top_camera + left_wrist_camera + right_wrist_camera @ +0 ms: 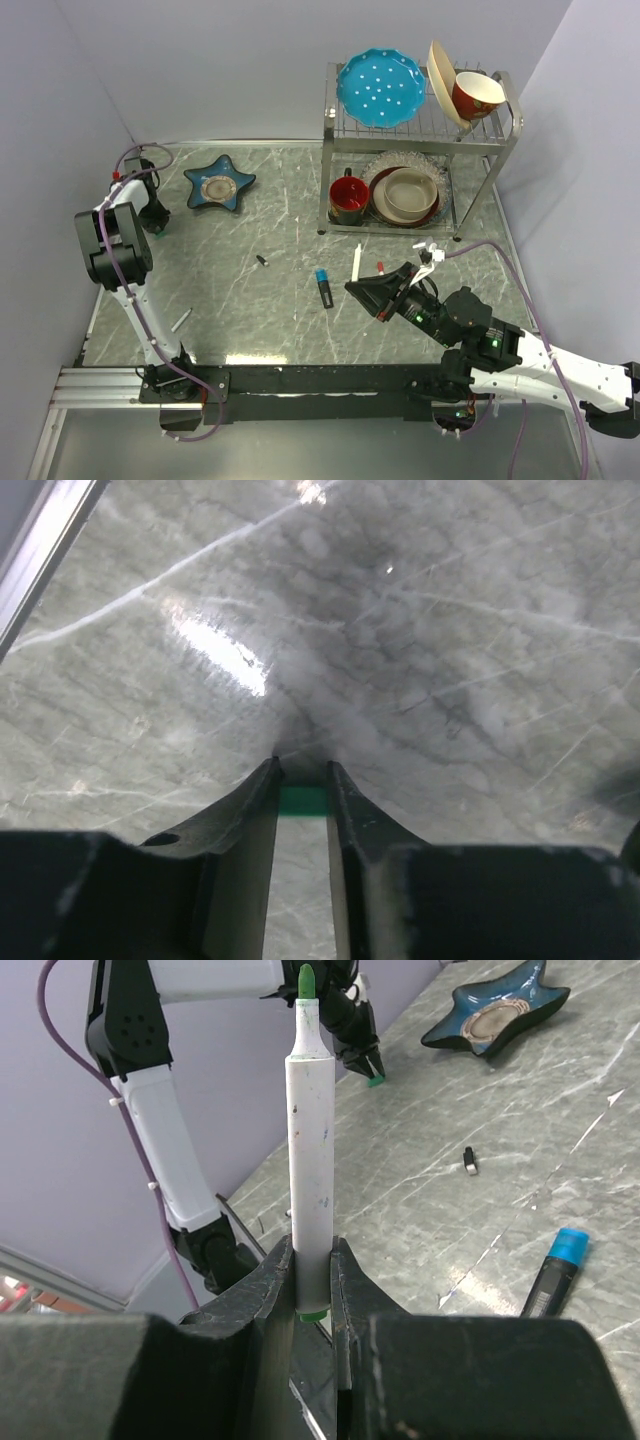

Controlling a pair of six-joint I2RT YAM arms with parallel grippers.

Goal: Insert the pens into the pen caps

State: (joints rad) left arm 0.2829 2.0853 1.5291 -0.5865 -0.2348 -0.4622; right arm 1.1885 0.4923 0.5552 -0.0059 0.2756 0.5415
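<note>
From above, the left hand (157, 222) sits at the tabletop's (250, 310) 9 o'clock edge, near a star-shaped dish (220, 183) that lies toward its 2 o'clock. What it grips is too small to tell here. The right hand (355, 288) lies right of centre, clamped on a white pen (356, 262) that points to 12 o'clock. At this hand's 9 o'clock a black marker (325, 290) with a blue end lies flat, near the hand but apart from it. Farther toward 9 o'clock lies a small black cap (262, 261), on its own. A second white pen (181, 320) lies at 7 o'clock, near the left arm's base. A dish rack (490, 150) with plates, bowls and cups stands at 1 o'clock.

The left wrist view shows the left hand's fingers set narrow, with a green cap (303, 800) pinched between them over bare marble.

In the right wrist view, the right hand's fingers grip the white pen's lower barrel. The pen stands upright, its green tip at 12 o'clock. Beyond it, at 1 o'clock, the left hand holds the green cap apart from the tip. The marker lies at 4 o'clock.
</note>
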